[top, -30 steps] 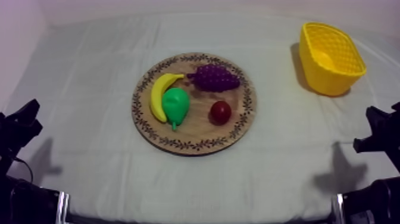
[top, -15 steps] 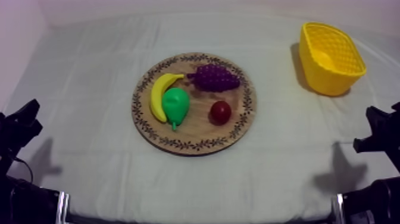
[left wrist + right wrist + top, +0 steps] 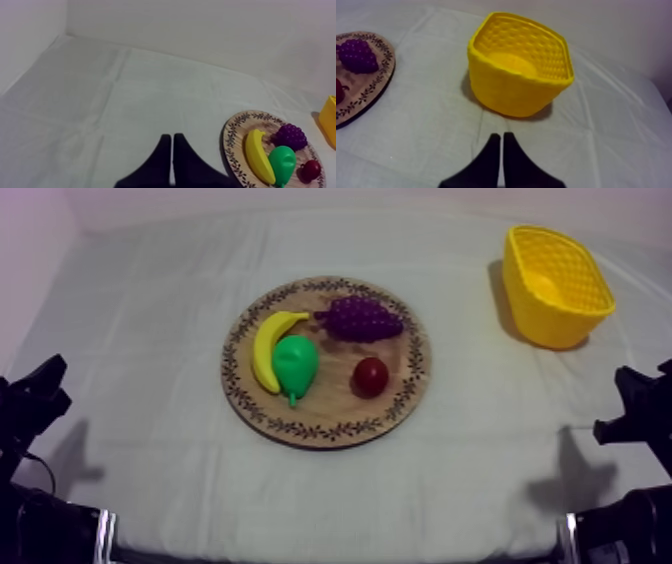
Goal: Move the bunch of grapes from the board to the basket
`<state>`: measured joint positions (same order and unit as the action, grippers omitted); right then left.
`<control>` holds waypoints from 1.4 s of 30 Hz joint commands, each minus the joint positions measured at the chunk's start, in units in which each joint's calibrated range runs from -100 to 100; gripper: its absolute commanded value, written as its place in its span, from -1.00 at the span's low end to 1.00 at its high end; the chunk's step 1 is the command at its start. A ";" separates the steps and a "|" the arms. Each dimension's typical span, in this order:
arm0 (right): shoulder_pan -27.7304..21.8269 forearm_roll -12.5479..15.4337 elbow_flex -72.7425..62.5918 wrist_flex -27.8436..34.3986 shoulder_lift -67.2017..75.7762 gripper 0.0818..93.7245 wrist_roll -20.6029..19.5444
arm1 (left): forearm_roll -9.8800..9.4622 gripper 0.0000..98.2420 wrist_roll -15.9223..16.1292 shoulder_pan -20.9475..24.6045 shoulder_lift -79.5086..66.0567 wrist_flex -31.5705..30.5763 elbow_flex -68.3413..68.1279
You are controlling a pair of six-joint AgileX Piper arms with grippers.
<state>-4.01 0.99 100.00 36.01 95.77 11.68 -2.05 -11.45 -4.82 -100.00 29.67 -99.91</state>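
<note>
Across the cloth (image 3: 150,338), the bunch of grapes (image 3: 360,318) lies far from left pincer (image 3: 171,136) and right pincer (image 3: 501,135), both pressed together.

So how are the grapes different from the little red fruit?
The bunch of grapes is purple, the small red fruit red. The grapes are a wide bumpy cluster, the red fruit one smaller smooth ball. The grapes lie nearer the far rim than the red fruit. Both rest on the wooden board.
</note>
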 commanded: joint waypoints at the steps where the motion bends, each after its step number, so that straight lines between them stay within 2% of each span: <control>1: 0.03 -0.02 0.00 0.38 -0.01 -0.99 0.01 | -0.02 -1.00 0.00 0.00 0.00 -0.01 0.02; 11: 1.02 -0.35 -0.03 1.01 -1.47 -0.99 3.29 | -0.02 -1.00 0.00 0.00 0.00 -0.01 0.02; 18: 2.99 -2.27 -3.38 0.52 -6.83 -0.99 2.46 | -0.02 -1.00 0.00 0.00 0.00 -0.01 0.02; 22: 4.98 -4.60 -7.70 1.08 -11.28 -0.99 0.71 | -0.02 -1.00 0.00 0.00 0.00 -0.01 0.02; 27: 8.19 -7.14 -15.57 4.64 -17.64 -0.99 -1.48 | -0.02 -1.00 0.00 0.00 0.00 -0.01 0.02; 42: 16.42 -11.30 -42.77 17.60 -36.80 -0.99 -3.78 | -0.02 -1.00 0.00 0.00 0.00 -0.01 0.02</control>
<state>11.50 -10.18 61.93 52.63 61.79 7.95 -2.05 -11.45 -4.82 -100.00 29.68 -99.91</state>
